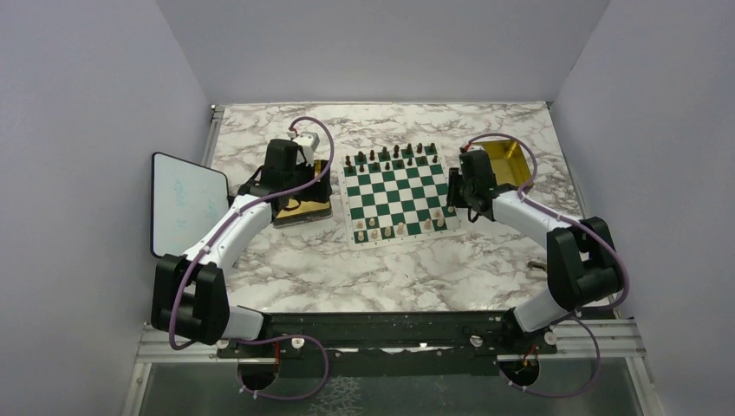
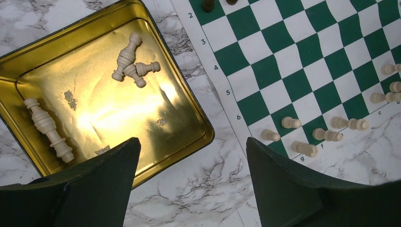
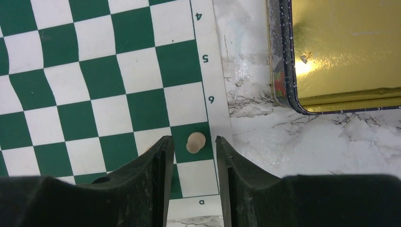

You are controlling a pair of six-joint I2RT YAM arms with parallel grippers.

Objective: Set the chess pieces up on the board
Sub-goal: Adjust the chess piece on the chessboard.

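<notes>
The green and white board (image 1: 394, 195) lies mid-table. Cream chess pieces (image 1: 403, 227) stand along its near rows, also visible in the left wrist view (image 2: 331, 135). More cream pieces lie loose in the left gold tray (image 2: 28, 75): a small heap (image 2: 132, 64) and a tall one (image 2: 47, 127). My left gripper (image 2: 191, 142) hangs open over the marble between tray and board, holding nothing. My right gripper (image 3: 193, 139) is at the board's right edge. Its jaws stand narrowly apart on either side of a cream pawn (image 3: 196, 142) upright on a green square, with a gap on each side.
Dark brown pieces (image 1: 394, 156) fill the board's far rows. A second gold tray (image 3: 345, 52) sits right of the board, close to my right arm. A whiteboard (image 1: 186, 204) lies at the table's left edge. The table is marble-patterned (image 2: 198, 198).
</notes>
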